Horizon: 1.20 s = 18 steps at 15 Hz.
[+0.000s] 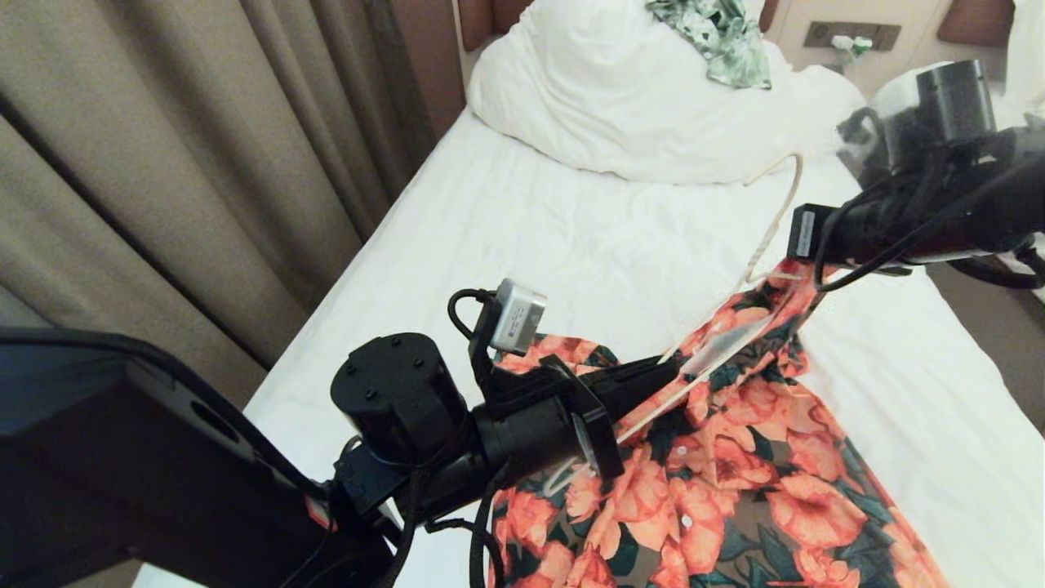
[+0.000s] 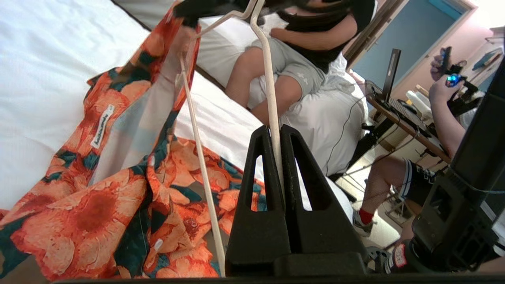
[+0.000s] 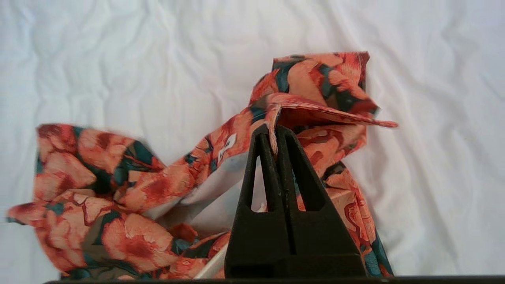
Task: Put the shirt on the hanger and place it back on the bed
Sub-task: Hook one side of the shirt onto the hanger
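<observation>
Shirt neck label, writing illegible

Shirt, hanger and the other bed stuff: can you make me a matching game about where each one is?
Things:
1. shirt
2. hanger
3. green leafy garment
4. left gripper

Places or states:
A. on top of the bunched white duvet
B. thin wire pinched in the left gripper
C. collar edge pinched in the right gripper
D. shut on the hanger

Pairs: 1-C, 2-B, 3-A, 4-D
</observation>
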Motion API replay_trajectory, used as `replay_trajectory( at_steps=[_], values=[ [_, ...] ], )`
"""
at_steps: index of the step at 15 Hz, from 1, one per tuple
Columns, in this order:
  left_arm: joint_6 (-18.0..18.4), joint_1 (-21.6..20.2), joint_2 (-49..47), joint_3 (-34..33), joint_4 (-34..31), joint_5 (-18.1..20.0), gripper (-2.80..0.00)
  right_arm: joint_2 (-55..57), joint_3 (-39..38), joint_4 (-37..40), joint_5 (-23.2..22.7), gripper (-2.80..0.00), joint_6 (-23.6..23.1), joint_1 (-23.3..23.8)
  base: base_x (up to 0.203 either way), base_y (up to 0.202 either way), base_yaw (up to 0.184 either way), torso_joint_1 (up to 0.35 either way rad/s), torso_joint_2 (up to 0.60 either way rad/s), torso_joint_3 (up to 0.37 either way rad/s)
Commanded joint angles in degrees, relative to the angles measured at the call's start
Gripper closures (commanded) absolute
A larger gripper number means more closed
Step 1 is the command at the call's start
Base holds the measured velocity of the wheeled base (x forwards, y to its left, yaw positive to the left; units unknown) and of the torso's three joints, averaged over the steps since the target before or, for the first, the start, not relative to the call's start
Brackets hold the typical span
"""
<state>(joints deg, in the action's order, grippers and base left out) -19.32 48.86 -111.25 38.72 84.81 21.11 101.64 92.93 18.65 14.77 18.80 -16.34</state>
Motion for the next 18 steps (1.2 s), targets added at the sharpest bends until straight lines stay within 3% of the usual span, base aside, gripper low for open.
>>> replay_trajectory(
  at_steps=[1,3,6,10,13,15,18],
  values=[
    [-0.19,0.32,-1.53,-0.04,2.01,-0.16,0.00,-3.02,0.97,0.08,0.08,0.00,-0.12,-0.22,0.000,0.000,0.000,0.000,0.00,0.000],
    [-0.35,0.77,-5.18,-0.05,2.75,-1.01,0.00,-5.52,1.69,0.30,0.06,0.00,-0.88,-1.21,0.000,0.000,0.000,0.000,0.00,0.000],
    [-7.28,0.84,-6.12,0.31,2.85,-1.44,0.00,-9.18,1.65,0.76,0.08,0.00,-1.83,-3.75,0.000,0.000,0.000,0.000,0.00,0.000],
    [-8.84,-0.18,-5.42,2.02,2.85,-3.98,0.00,-12.81,0.49,3.17,0.02,0.00,-3.32,-6.42,0.000,0.000,0.000,0.000,0.00,0.000],
    [-13.33,-0.08,-2.10,2.62,2.85,-5.43,0.00,-13.28,-0.03,3.55,-0.01,0.00,-3.40,-8.64,0.000,0.000,0.000,0.000,0.00,0.000],
    [-16.08,-0.07,0.49,2.67,2.85,-5.55,0.00,-14.03,0.27,2.60,-0.54,0.00,-4.23,-11.06,0.000,0.000,0.000,0.000,0.00,0.000],
    [-18.52,0.09,4.06,2.42,2.85,-5.48,0.00,-14.36,0.26,-5.19,-2.08,0.00,-9.81,-14.00,0.000,0.000,0.000,0.000,0.00,0.000]
  ],
)
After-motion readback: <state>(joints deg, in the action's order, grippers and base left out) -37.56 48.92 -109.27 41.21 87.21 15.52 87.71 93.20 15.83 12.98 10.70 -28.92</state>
